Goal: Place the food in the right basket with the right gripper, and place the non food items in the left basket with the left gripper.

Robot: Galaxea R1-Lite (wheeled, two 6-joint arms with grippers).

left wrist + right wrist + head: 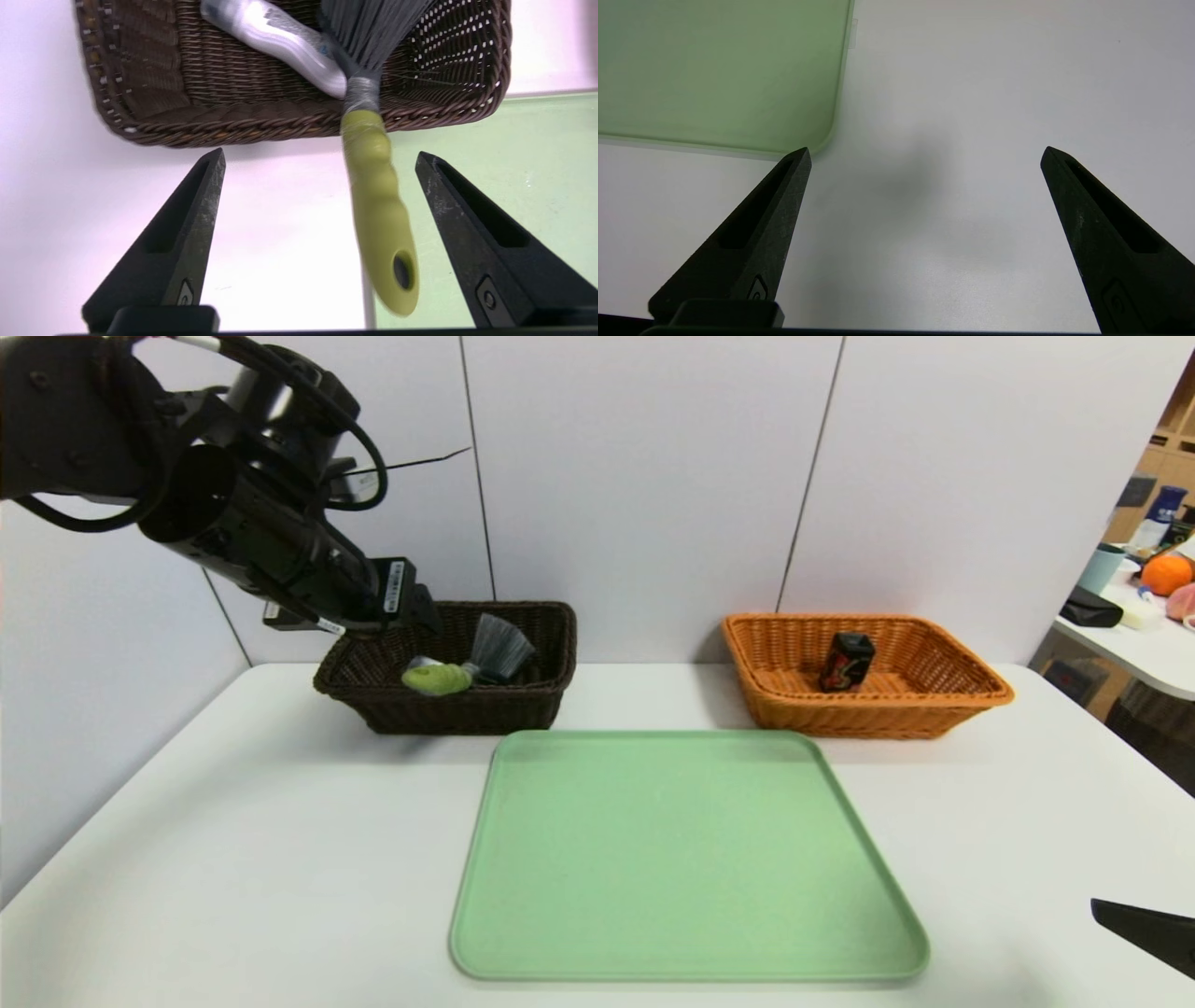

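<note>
With the left gripper spread apart above the dark basket, the brush and bottle are seen beyond its tips, the boxy food is already in the orange basket, and only withdrawal seems left, the right gripper being parked open over the counter.

White flat-topped table. Directly on it, 3 things: dark brown rectangular woven wicker basket, orange-tan rectangular woven wicker basket with flared rim, pale green rectangular tray with rounded corners, nearer than both baskets.
</note>
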